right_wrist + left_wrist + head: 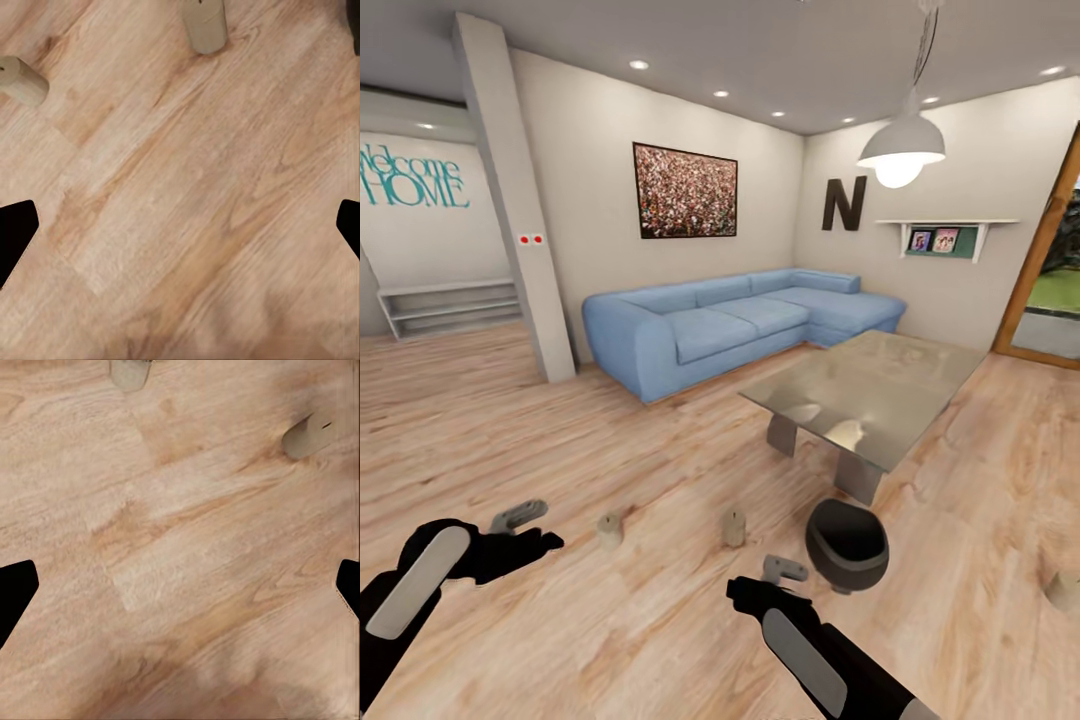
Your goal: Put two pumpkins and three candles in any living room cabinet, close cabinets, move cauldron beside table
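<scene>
Two beige candles stand on the wood floor just ahead of me, and a third candle sits at the right edge. The glossy black cauldron rests on the floor by the near corner of the grey table. My left gripper hovers open over bare floor, left of the candles. My right gripper is open too, low between the middle candle and the cauldron. The left wrist view shows two candles; so does the right wrist view. Pumpkins and cabinet are out of view.
A blue corner sofa stands against the far wall behind the table. A grey pillar rises at the left with low white shelves beyond it. A wood-framed doorway opens at the right. A pendant lamp hangs over the table.
</scene>
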`<state>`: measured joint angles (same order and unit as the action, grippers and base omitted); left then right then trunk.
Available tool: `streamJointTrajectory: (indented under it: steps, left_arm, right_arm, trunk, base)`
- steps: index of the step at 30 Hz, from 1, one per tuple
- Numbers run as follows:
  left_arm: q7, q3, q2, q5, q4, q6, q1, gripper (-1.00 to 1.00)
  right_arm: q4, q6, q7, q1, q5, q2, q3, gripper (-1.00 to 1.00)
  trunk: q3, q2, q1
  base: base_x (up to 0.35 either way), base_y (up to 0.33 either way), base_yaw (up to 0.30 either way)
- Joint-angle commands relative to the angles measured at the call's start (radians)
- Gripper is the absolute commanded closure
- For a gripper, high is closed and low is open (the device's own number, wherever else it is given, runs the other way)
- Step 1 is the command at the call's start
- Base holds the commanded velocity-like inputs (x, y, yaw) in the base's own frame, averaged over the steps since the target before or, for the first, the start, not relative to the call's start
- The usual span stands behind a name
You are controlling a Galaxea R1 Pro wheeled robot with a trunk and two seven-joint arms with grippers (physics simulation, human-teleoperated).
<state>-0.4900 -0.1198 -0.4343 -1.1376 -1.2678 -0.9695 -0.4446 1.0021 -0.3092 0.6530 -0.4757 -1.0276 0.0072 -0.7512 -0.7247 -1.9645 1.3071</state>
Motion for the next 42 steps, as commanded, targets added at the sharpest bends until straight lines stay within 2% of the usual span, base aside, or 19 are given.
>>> streamJointTrajectory:
  steps: [1,5,9,11,14,17,20,28,30,33,42]
  left_arm:
    - [0.001,0.002,-0.002,-0.015,-0.001,0.000,0.000,-1.00]
    - [0.059,0.028,-0.005,-0.024,-0.001,-0.006,0.002,-1.00]
    - [0.232,0.089,-0.047,-0.030,0.017,-0.025,0.005,-1.00]
    - [0.412,0.104,-0.070,-0.042,0.071,-0.029,0.006,-1.00]
    - [0.679,0.107,-0.114,-0.058,0.178,-0.030,0.006,-1.00]
    - [0.965,0.095,-0.158,-0.058,0.236,-0.030,0.006,-1.00]
    - [1.195,0.071,-0.184,-0.054,0.263,-0.031,0.006,-1.00]
    - [1.423,0.064,-0.205,-0.054,0.373,-0.031,0.006,-1.00]
    - [1.454,0.063,-0.207,-0.052,0.379,-0.031,0.006,-1.00]
    - [1.484,0.063,-0.208,-0.049,0.385,-0.031,0.006,-1.00]
    - [1.495,0.062,-0.208,-0.033,0.387,-0.031,0.006,-1.00]
  right_arm:
    - [0.000,-0.003,0.004,-0.001,-0.004,0.000,-0.002,-1.00]
    - [0.000,-0.002,0.002,-0.001,-0.004,-0.001,-0.002,-1.00]
    - [0.000,-0.001,0.002,-0.001,-0.006,0.000,-0.002,-1.00]
    - [0.000,-0.001,0.002,-0.001,-0.003,0.000,-0.003,-1.00]
    - [0.001,-0.001,0.002,-0.001,-0.001,0.000,-0.002,-1.00]
    - [0.000,0.000,0.001,-0.001,0.000,0.001,-0.003,-1.00]
    - [0.000,0.004,0.001,-0.001,0.002,0.002,-0.003,-1.00]
    - [0.000,0.005,0.001,-0.001,0.004,0.001,-0.004,-1.00]
    - [-0.001,0.005,0.001,-0.001,0.003,0.001,-0.004,-1.00]
    - [-0.001,0.005,0.001,-0.001,-0.002,0.001,-0.003,-1.00]
    - [-0.023,0.005,-0.015,-0.001,0.003,0.001,-0.004,-1.00]
  trunk:
    - [-0.001,-0.001,0.000]
    - [-0.001,-0.001,0.000]
    - [-0.001,-0.001,0.000]
    - [-0.001,-0.001,0.000]
    - [-0.001,-0.001,0.000]
    - [-0.001,-0.001,0.000]
    - [-0.001,-0.001,0.000]
    - [-0.001,-0.001,0.000]
    - [-0.001,-0.001,0.000]
    - [-0.001,-0.001,0.000]
    - [-0.001,-0.001,0.000]
  base:
    - [0.002,0.317,-0.290]
    - [0.001,0.317,-0.287]
    - [0.047,0.315,-0.209]
    - [0.113,0.246,-0.058]
    - [0.154,0.149,-0.020]
    - [0.182,0.044,-0.005]
    - [0.225,0.020,-0.001]
    - [0.297,0.123,0.000]
    - [0.303,0.189,0.000]
    - [0.290,0.208,0.000]
    - [0.238,0.256,-0.218]
